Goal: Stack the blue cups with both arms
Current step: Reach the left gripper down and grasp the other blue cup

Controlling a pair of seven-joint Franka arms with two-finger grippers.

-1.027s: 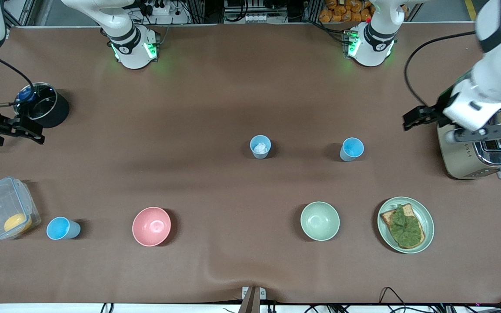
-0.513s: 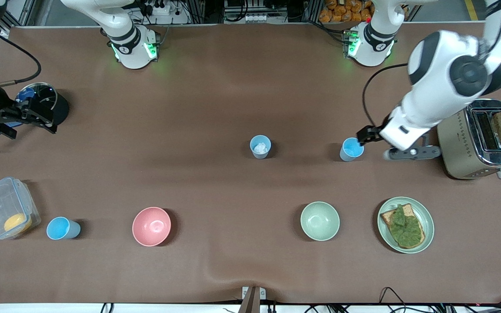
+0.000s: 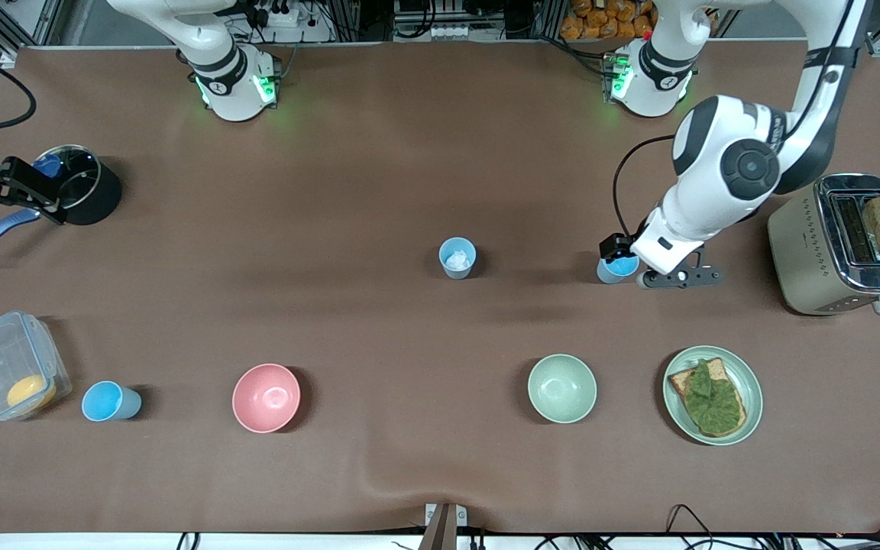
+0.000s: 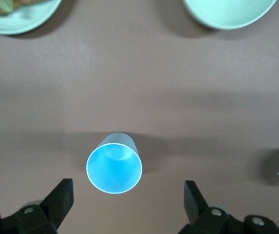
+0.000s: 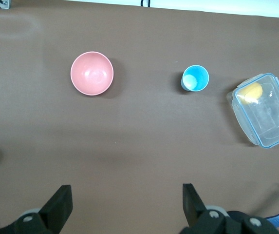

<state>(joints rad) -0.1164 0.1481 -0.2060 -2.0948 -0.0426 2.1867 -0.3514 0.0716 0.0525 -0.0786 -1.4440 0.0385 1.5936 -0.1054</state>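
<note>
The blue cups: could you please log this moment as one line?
left hand: open, over sky-blue cup | right hand: open, over bare table near black pot | cups unstacked

pink bowl, blue cup, clear container

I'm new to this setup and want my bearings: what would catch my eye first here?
The left gripper, fingers open, hangs right over a bright blue cup beside the toaster at the left arm's end of the table. A paler cup with a white lump stands mid-table, and a third blue cup sits by the plastic box. The right gripper, also open, waits over the table beside the black pot.
</note>
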